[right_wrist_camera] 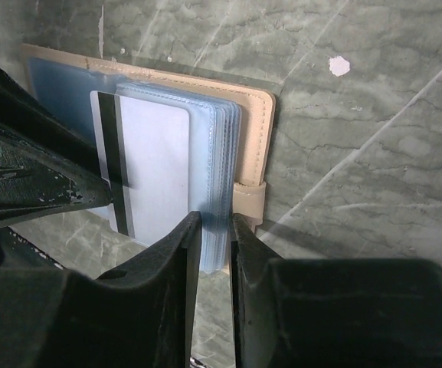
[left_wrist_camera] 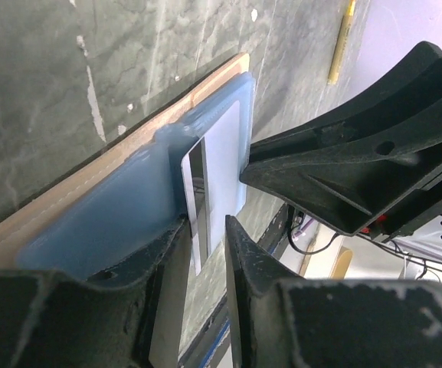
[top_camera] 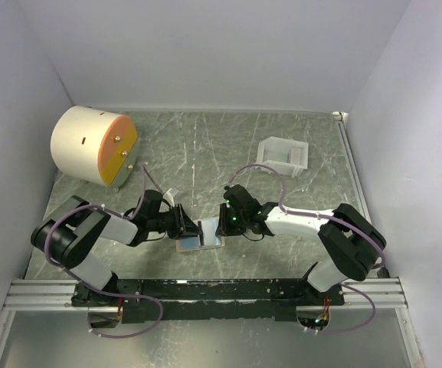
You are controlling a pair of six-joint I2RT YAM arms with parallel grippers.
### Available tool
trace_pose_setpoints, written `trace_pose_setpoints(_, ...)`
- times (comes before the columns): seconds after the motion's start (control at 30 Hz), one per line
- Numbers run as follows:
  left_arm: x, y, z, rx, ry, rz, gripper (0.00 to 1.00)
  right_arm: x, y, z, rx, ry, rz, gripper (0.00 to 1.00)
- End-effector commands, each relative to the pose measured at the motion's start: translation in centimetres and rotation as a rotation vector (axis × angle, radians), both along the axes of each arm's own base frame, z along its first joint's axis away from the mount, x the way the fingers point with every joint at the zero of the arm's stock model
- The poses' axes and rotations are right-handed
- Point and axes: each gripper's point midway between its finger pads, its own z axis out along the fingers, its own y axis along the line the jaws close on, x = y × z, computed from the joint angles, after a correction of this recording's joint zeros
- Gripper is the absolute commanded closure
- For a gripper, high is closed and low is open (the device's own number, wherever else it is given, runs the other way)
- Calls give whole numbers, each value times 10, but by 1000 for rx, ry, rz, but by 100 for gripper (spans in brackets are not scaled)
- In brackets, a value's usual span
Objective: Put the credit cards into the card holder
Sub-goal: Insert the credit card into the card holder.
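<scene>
The tan card holder (top_camera: pixel 200 236) lies open on the green table between my two grippers. Its tan edge (left_wrist_camera: pixel 90 180) and snap tab (right_wrist_camera: pixel 249 201) show in the wrist views. A grey credit card (right_wrist_camera: pixel 155 169) with a black stripe sits partly inside a pale blue pocket, its lower end sticking out. It also shows in the left wrist view (left_wrist_camera: pixel 224 169). My left gripper (left_wrist_camera: pixel 205 222), at the holder's left in the top view (top_camera: pixel 184 224), has its jaws narrowly apart around the card's end. My right gripper (right_wrist_camera: pixel 215 218) is shut on the blue pocket stack (right_wrist_camera: pixel 213 153). It stands at the holder's right (top_camera: pixel 222 224).
A big cream cylinder with an orange face (top_camera: pixel 94 143) stands at the back left. A white box-like tray (top_camera: pixel 283 155) sits at the back right. Walls close in three sides, and the arms' mounting rail (top_camera: pixel 205 290) runs along the near edge.
</scene>
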Motion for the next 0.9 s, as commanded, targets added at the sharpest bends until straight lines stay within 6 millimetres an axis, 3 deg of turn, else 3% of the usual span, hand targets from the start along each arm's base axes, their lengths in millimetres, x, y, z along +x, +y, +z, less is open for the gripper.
trace_pose_setpoints(0.0, 9, -11, 9, -12, -49, -8, 65, -2, 2, 0, 11, -2, 8, 80)
trace_pose_setpoints(0.13, 10, -12, 9, 13, -55, -20, 63, -3, 4, 1, 11, 3, 20, 81)
trace_pose_setpoints(0.3, 15, 2, 2, 139, -66, 6, 55, 2, 0, 16, 1, -30, 13, 80)
trace_pose_setpoints(0.5, 16, 5, 3, 158, -64, 24, 52, 7, -3, 22, -24, -41, 12, 73)
trace_pose_setpoints(0.87, 13, -2, -6, 115, -34, 8, 62, 4, 1, 11, -7, -12, 23, 78)
